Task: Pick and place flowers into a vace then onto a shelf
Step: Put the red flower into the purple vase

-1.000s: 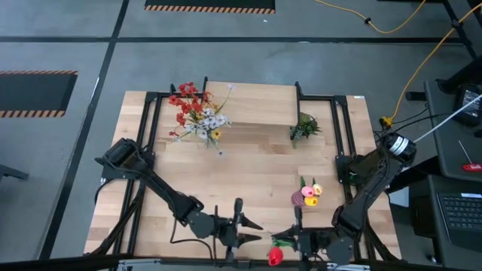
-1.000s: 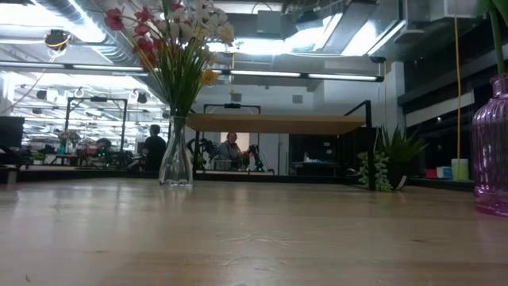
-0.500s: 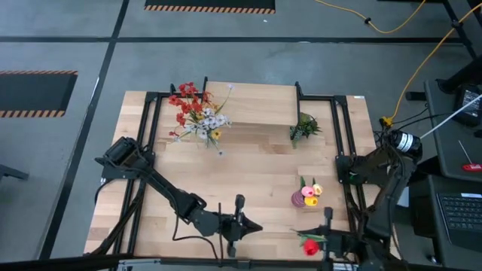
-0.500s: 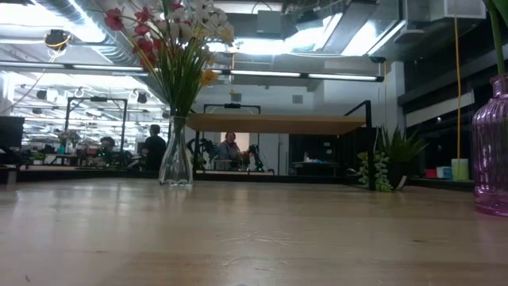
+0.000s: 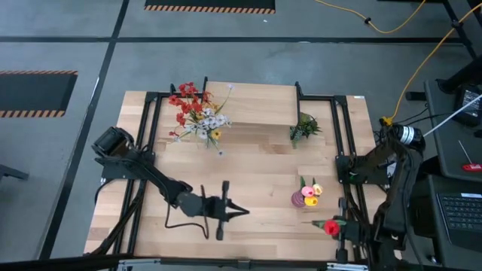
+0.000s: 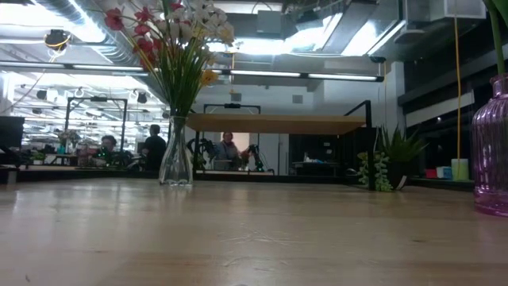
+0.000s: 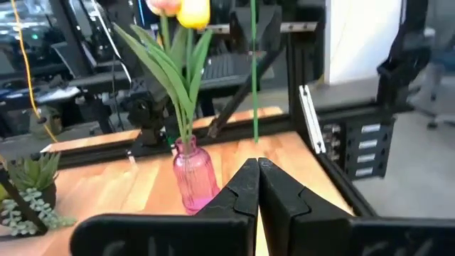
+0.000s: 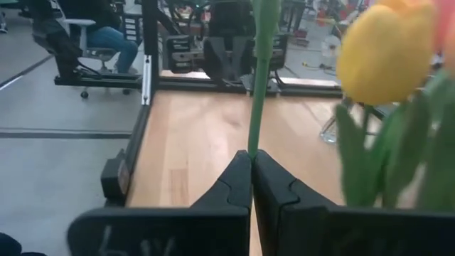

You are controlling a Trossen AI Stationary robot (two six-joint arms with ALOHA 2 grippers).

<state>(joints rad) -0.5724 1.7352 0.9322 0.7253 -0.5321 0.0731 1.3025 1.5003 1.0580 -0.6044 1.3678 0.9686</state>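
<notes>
Flowers are seen in three places, two of them placed here by the pink vase (image 5: 304, 198) that stands toward the right front of the bench (image 5: 256, 169). A pink and a yellow tulip (image 5: 316, 190) are held in that vase itself, with green leaves spread around their stems. A red tulip (image 5: 330, 227) is gripped by its green stem in the right end effector (image 5: 345, 227), just in front of the pink vase and slightly to its right, near the bench's front right corner; in the right wrist view the two dark fingers (image 8: 234, 186) are seen pressed together on the stem (image 8: 259, 78), with the yellow tulip blurred close by. A mixed bunch of red, white and yellow sprays (image 5: 197, 113) is kept in a clear glass vase (image 6: 175, 152) well apart from the pink vase, far to its left and toward the back of the bench. The shelf (image 5: 254, 105), a light wood top on thin black legs, is set at the back of the bench, behind the pink vase and just beside the mixed bunch. A small leafy green plant (image 5: 304, 126) is placed directly behind the pink vase, at the shelf's right end. The left end effector (image 5: 233, 211) is found to the left of the pink vase, clenched with nothing between its fingers and pointed toward that vase.
</notes>
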